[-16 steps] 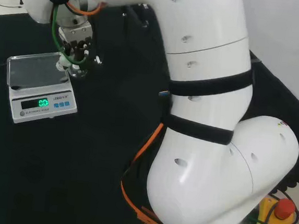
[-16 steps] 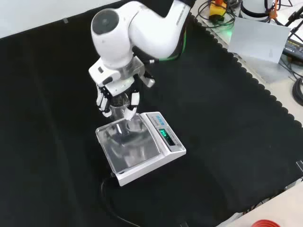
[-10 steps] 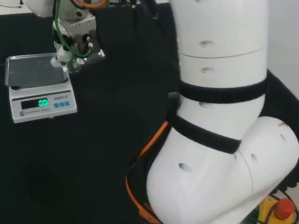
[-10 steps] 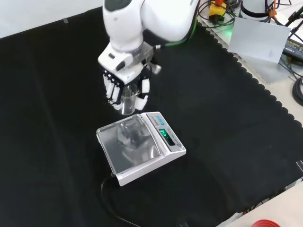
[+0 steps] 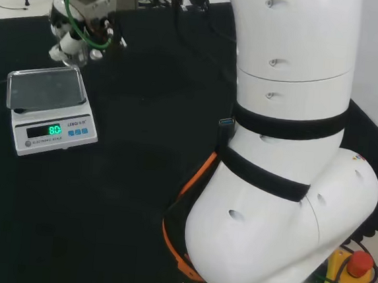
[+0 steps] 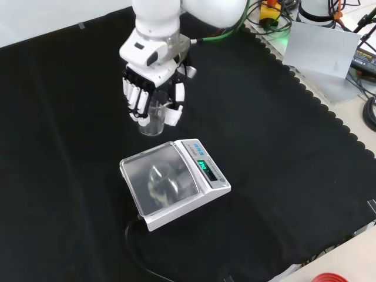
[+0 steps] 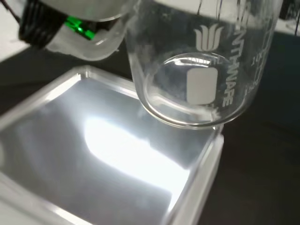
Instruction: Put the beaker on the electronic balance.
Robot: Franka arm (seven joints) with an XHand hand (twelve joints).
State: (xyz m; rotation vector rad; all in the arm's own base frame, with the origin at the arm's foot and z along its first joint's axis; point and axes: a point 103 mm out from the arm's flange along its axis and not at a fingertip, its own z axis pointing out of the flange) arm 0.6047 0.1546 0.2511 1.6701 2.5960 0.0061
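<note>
Above the far side of the scale (image 6: 174, 183), in the front view, the robot hand (image 6: 154, 94) hangs w/ fingers curled down round a clear glass beaker (image 6: 151, 119), held upright by its side wall, rim up under the palm. Beaker is in the air, not on the pan; in the wrist view its base (image 7: 187, 101) sits just past the pan's raised edge (image 7: 206, 154), off to one side, not over the middle.

Handling, as a guess: thin glass, empty as far as can be seen, so light but stiff, smooth and slippery, and it'd crack if knocked or dropped. Best hold is what it has now: fingers and thumb on opposite sides of the wall, mid-height or higher, leaving the base free to land flat. Set down gently; pan is bare metal, hard on glass.

Edges & room: the pan has a low lip all round, so the base must clear it before going down, else the beaker tips. Display block (image 5: 52, 131) runs along one side of the scale, keep fingers off it. Black cloth surface (image 6: 282, 153) round the scale is open on all sides in the front view; a cable (image 6: 136, 249) trails from the scale's near corner, well away from the path. Plenty of headroom above the pan.
</note>
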